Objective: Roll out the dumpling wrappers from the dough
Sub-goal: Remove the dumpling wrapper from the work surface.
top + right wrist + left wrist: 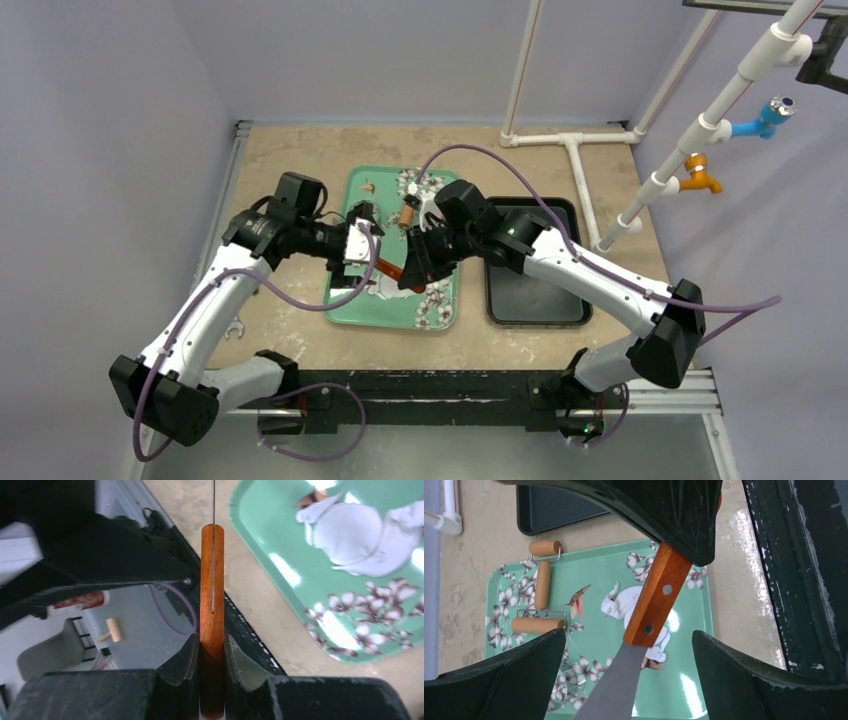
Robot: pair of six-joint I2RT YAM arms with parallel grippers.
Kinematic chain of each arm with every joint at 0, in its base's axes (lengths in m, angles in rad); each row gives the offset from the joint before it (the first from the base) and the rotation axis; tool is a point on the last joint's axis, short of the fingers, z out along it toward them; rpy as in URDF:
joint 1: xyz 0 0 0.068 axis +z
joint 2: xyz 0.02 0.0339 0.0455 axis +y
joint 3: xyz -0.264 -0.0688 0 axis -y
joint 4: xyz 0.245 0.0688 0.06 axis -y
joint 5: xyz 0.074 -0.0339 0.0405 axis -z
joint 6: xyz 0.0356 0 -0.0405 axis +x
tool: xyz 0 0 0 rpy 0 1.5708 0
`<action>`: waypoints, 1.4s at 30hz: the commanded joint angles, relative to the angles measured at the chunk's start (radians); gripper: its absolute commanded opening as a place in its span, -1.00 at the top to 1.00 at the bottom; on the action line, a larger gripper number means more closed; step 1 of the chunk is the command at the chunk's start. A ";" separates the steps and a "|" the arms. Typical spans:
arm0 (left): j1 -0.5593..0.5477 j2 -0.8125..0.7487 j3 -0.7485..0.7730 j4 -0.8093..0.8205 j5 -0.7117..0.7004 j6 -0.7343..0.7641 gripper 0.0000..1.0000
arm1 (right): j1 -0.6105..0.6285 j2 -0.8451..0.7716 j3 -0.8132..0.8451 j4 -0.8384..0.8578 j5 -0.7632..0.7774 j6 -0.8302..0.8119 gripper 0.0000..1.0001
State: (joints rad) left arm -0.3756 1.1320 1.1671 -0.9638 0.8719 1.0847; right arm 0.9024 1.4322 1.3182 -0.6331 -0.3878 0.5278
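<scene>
Clamping spatula [212,580], right tool [212,650]; dough [360,535] beside, on tray [260,520].

Over the green tray [599,562] a spatula [656,597], roller [542,585] on its far end; open tabletop [300,150] beyond.

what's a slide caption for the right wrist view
Right gripper shut on the wooden spatula handle beside the green floral tray holding dough

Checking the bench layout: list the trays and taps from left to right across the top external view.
green floral tray → black tray → orange tap → blue tap
</scene>
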 commanded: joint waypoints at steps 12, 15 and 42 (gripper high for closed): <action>-0.105 0.041 -0.007 0.108 -0.108 0.120 -0.29 | -0.004 -0.105 -0.018 0.172 -0.123 0.115 1.00; -0.106 0.043 -0.002 0.102 -0.098 0.120 -0.30 | -0.016 -0.090 -0.016 0.171 -0.126 0.113 1.00; -0.111 0.103 0.017 0.145 0.009 -0.013 1.00 | -0.082 0.017 0.061 0.204 -0.144 0.069 1.00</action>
State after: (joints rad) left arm -0.4801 1.2236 1.1481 -0.8803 0.7872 1.1458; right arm 0.8055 1.4578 1.3220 -0.4873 -0.5228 0.6170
